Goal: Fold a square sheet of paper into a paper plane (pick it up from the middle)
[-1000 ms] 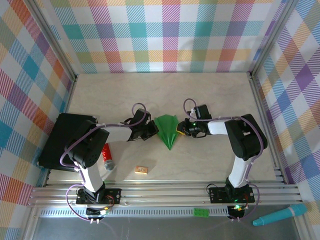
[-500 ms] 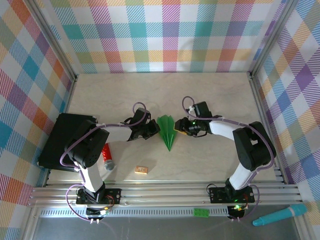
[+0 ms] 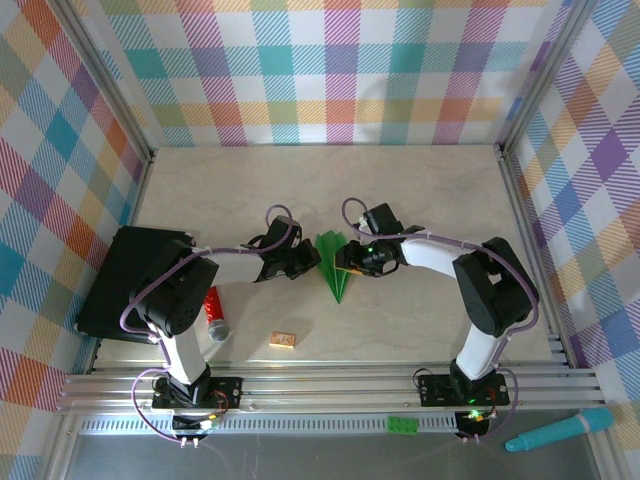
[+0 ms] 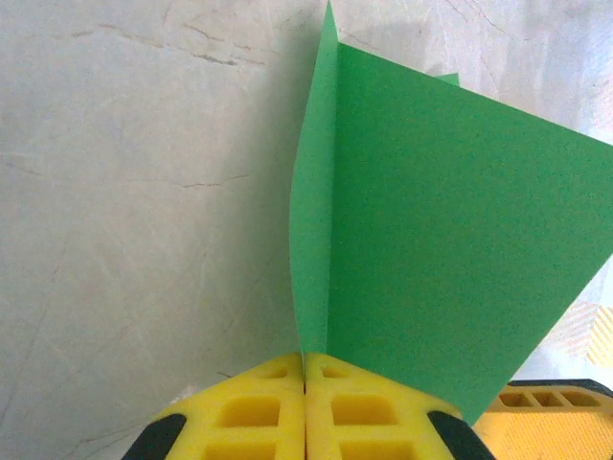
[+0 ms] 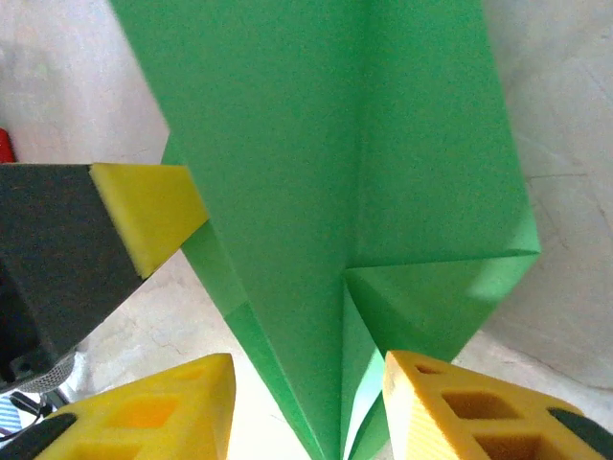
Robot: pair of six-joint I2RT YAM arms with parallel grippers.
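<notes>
The square sheet of paper is folded into the paper plane (image 3: 336, 268), a slim bright green dart on the table with its tip toward the arms. My left gripper (image 3: 310, 259) is shut on the plane's left edge; in the left wrist view its yellow pads (image 4: 335, 402) meet with the green wing (image 4: 431, 240) pinched between them and standing up. My right gripper (image 3: 349, 261) is over the plane from the right. Its yellow fingers (image 5: 460, 407) stand apart on either side of the plane's (image 5: 316, 192) layered centre fold, and the gripper (image 5: 308, 369) is open. The left gripper's finger (image 5: 144, 216) touches the far side.
A black box (image 3: 130, 280) lies at the table's left edge. A red object (image 3: 212, 306) and a small wooden block (image 3: 283, 341) sit near the left arm's base. On the front rail are a green brick (image 3: 403, 425) and a teal pen (image 3: 560, 432). Plaid walls close in three sides.
My right gripper has opened and moved left, from beside the plane's right wing to over its centre fold. The plane looks narrower. The left gripper has kept its grip.
</notes>
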